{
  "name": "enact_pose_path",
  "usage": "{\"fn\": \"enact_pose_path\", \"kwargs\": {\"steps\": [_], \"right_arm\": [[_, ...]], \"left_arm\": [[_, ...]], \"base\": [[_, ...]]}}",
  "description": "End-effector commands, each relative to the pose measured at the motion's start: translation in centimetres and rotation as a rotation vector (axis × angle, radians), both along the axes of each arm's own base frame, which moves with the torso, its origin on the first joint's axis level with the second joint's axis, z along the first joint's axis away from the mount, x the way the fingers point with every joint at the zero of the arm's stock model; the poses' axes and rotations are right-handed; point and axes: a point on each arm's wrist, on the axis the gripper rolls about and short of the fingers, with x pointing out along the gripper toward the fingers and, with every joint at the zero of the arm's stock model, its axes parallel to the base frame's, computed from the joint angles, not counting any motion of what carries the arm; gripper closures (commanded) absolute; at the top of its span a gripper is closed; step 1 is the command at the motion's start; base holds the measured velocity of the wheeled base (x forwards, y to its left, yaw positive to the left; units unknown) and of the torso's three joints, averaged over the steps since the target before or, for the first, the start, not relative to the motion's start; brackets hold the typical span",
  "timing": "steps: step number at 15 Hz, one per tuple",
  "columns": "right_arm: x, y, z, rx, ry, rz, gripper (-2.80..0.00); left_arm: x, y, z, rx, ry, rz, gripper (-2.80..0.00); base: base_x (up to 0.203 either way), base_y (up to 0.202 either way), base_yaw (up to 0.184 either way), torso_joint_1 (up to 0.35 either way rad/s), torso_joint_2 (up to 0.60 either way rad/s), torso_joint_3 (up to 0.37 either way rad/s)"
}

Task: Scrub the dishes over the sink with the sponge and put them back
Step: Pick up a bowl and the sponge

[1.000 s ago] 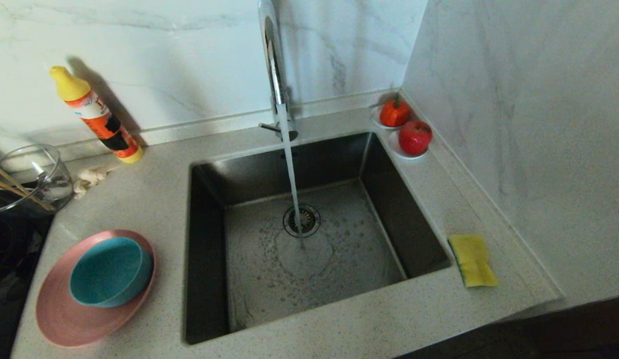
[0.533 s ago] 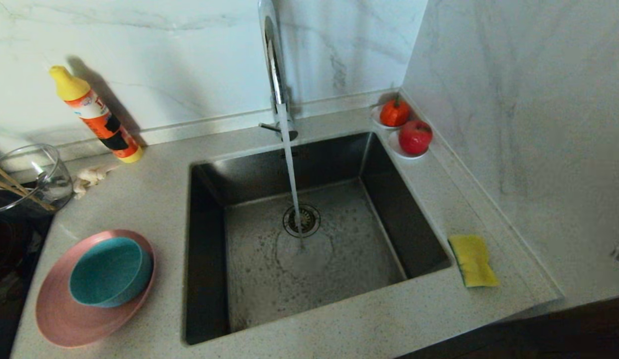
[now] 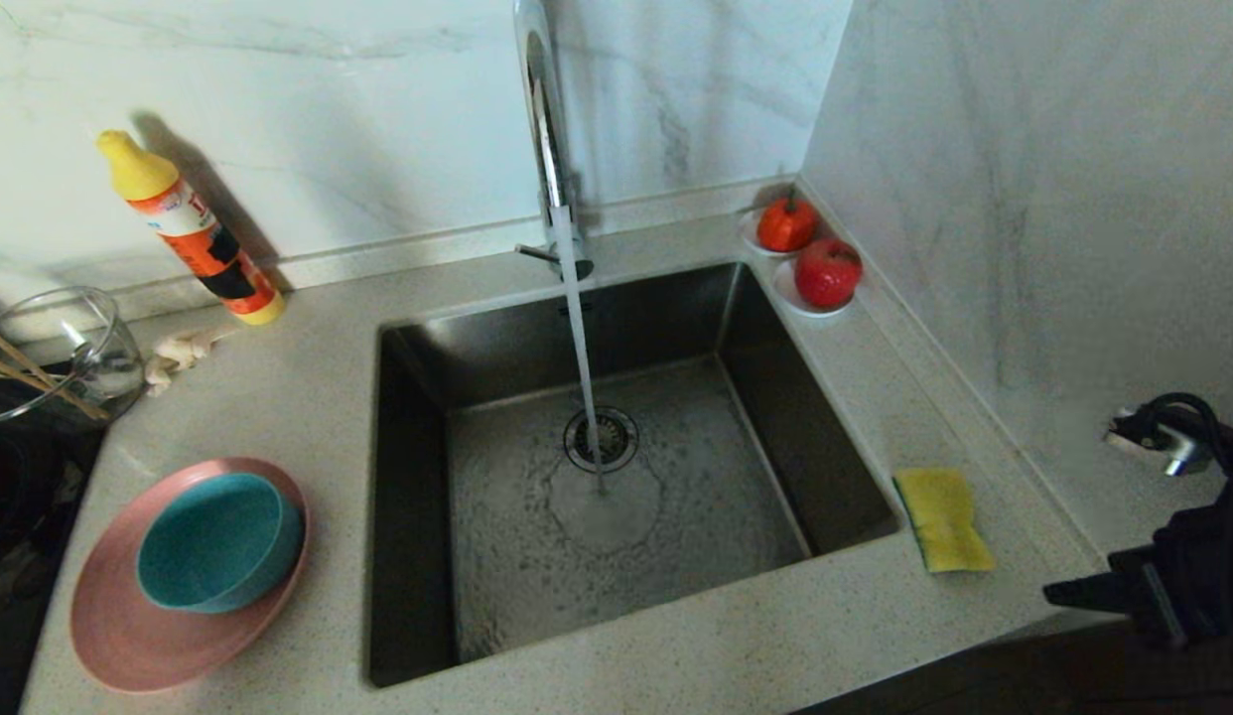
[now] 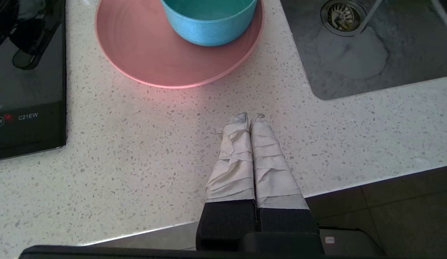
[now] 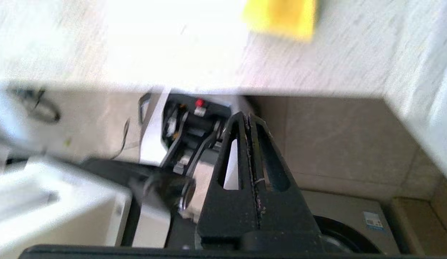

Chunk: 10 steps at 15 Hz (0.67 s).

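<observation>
The yellow sponge [image 3: 942, 518] [image 5: 281, 16] lies on the counter right of the sink [image 3: 716, 497], where the tap [image 3: 547, 129] runs water. A teal bowl [image 3: 219, 541] [image 4: 209, 21] sits in the pink plate [image 3: 130, 636] [image 4: 155, 54] left of the sink. Thin wooden sticks [image 3: 31, 372] lean in a glass jug [image 3: 75, 348]. My right gripper [image 3: 1058, 594] [image 5: 248, 116] is shut and empty, off the counter's front right corner, short of the sponge. Over the counter's front edge near the plate, my left gripper [image 4: 249, 116] is shut, empty.
An orange detergent bottle [image 3: 195, 233] leans on the back wall, a crumpled rag [image 3: 180, 353] beside it. Red fruit on white saucers [image 3: 825, 273] sit in the back right corner. A marble side wall [image 3: 1024, 248] bounds the right. A black hob [image 4: 25, 90] lies left of the plate.
My right arm has come into the head view at the lower right, lowering toward the counter's corner. The dishes, the sponge and the left arm have not moved.
</observation>
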Motion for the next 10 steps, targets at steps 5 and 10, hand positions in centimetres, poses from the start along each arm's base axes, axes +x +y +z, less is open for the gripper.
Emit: {"fn": "enact_pose_path", "kwargs": {"steps": [5, 10], "right_arm": [[2.8, 1.7, -1.5, -0.033, 0.090, -0.047, 0.00], [4.5, 2.5, -2.2, -0.048, 0.093, -0.079, -2.80]], "left_arm": [[0.0, 0.0, 0.0, 0.000, 0.002, 0.001, 0.00], [0.0, 0.0, 0.0, 0.000, 0.003, 0.001, 0.00]], "base": [[0.000, 0.000, 0.000, 0.000, 0.00, 0.000], [0.000, 0.000, 0.000, 0.000, 0.00, 0.000]]}}
